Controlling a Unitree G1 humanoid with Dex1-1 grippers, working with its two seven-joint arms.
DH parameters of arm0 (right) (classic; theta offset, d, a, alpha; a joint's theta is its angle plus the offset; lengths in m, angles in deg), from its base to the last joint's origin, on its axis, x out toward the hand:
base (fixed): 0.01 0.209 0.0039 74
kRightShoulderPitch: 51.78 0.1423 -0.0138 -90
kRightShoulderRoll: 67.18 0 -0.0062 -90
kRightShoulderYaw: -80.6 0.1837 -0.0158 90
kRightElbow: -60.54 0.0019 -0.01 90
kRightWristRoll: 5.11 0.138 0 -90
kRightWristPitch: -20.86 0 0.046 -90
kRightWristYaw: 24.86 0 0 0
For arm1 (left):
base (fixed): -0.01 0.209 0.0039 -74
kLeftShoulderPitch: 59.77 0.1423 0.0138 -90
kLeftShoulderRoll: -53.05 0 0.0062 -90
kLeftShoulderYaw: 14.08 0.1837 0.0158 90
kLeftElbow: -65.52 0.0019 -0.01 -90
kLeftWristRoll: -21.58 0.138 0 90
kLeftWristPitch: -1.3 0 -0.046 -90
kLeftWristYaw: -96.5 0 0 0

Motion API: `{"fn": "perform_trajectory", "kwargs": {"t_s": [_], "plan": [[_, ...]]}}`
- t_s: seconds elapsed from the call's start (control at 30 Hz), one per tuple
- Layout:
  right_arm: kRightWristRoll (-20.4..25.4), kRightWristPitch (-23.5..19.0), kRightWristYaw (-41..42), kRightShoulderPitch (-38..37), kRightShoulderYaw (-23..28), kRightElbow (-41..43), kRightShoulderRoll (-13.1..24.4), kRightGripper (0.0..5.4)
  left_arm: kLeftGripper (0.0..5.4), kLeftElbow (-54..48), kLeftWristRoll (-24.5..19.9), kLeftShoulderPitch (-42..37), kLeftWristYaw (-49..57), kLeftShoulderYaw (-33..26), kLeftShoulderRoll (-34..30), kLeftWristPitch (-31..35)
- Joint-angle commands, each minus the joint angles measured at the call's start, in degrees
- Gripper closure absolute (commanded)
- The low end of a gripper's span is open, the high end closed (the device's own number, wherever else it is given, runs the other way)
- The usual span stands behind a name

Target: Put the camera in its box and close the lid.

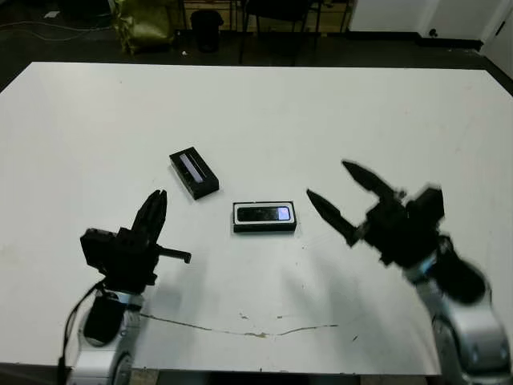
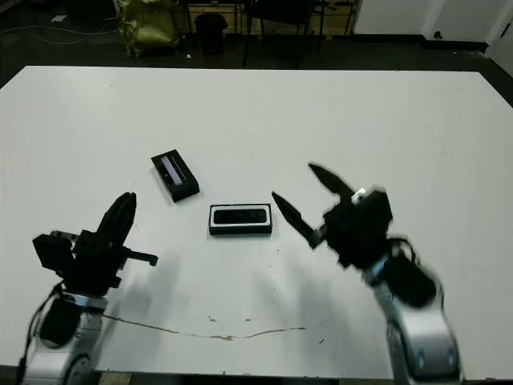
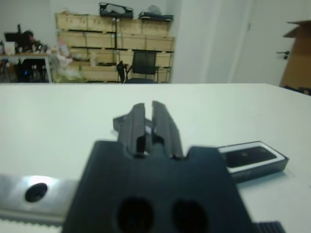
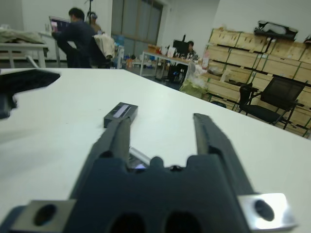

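White table [image 1: 256, 104], dark floor beyond. Camera [image 1: 267, 213] already lies in box [image 1: 264, 228] near table centre. Lid [image 1: 194, 172] lies apart, inner strip up, nearer left gripper [image 1: 152, 210], fingers pressed together, empty. Right gripper [image 1: 341, 194] spread wide, empty, just beside box. Lid likely light, stiff, slick; pinch across long walls, flip over.

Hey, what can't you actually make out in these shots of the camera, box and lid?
- Right gripper: motion-blurred in the head views.
- Lid: left wrist view, mostly hidden behind the left gripper.
- Box: right wrist view, nearly all covered by the gripper body.
- Camera: lies in the box; too small to tell if fully seated.
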Motion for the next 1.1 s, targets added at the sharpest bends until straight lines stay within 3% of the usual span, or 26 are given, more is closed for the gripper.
{"fn": "perform_trajectory", "kwargs": {"t_s": [0.03,0.3,0.47,0.63,0.8,0.97,1.1], "plan": [[-1.1,2.6,-2.3,-3.0,-1.8,-2.0,-0.7,3.55,5.4,-3.2,-0.4,-4.5,-1.9,-0.6,-4.4,7.4],[-2.1,6.7,-4.5,-4.2,-4.7,-4.5,-0.1,5.38,5.4,1.7,1.6,-26.6,-12.9,1.1,-19.1,21.4],[-1.9,5.6,-6.4,-4.8,-5.8,-4.2,-0.4,5.39,5.4,17.3,6.9,-42.4,-20.5,7.8,-22.5,21.8],[-0.2,5.7,-6.7,-4.4,-6.5,-5.0,-1.0,5.39,5.4,43.5,17.3,-59.8,-29.8,18.0,-23.1,10.0],[0.3,4.3,-7.6,-4.8,-7.2,-4.5,-1.9,5.39,5.4,70.2,26.9,-75.1,-32.3,25.6,-18.9,-2.2],[-0.9,2.8,-9.1,-5.7,-8.1,-3.0,-2.0,5.39,5.4,84.7,35.2,-82.9,-27.2,31.0,-14.1,-6.0],[-1.0,8.3,-9.0,-6.1,-8.4,-6.6,-2.5,5.39,5.4,91.7,38.6,-85.3,-25.9,32.3,-10.4,-6.4]]}}
